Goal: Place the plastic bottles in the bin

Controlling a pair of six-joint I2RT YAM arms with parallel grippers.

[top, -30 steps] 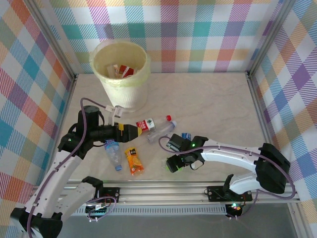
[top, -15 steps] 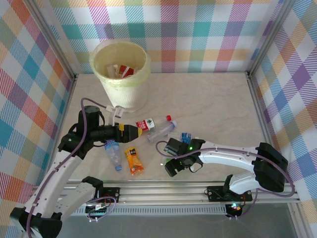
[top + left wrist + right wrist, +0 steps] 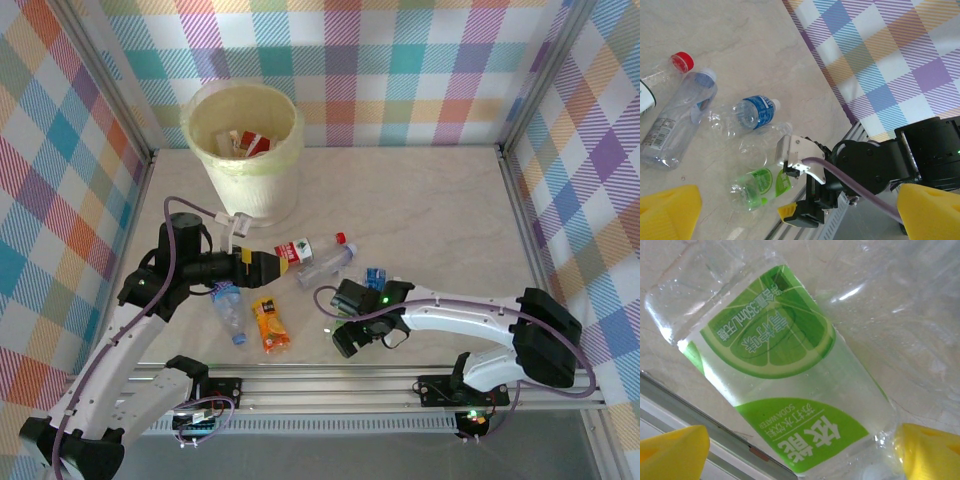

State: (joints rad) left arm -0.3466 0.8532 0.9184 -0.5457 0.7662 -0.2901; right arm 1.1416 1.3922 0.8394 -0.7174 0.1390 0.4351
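A green-labelled bottle (image 3: 785,385) lies on its side near the front edge of the bench (image 3: 430,210), straddled by the fingers of the right gripper (image 3: 800,455), which are spread and not pressed on it. An orange-labelled bottle (image 3: 270,325) and a red-labelled bottle (image 3: 293,250) lie further toward the left edge. The fingers of the left gripper (image 3: 275,262) are spread, holding nothing. The bin (image 3: 245,190) stands in the far-left corner.

Several plastic bottles (image 3: 325,264) lie on the table (image 3: 440,210) before the bin (image 3: 250,190).
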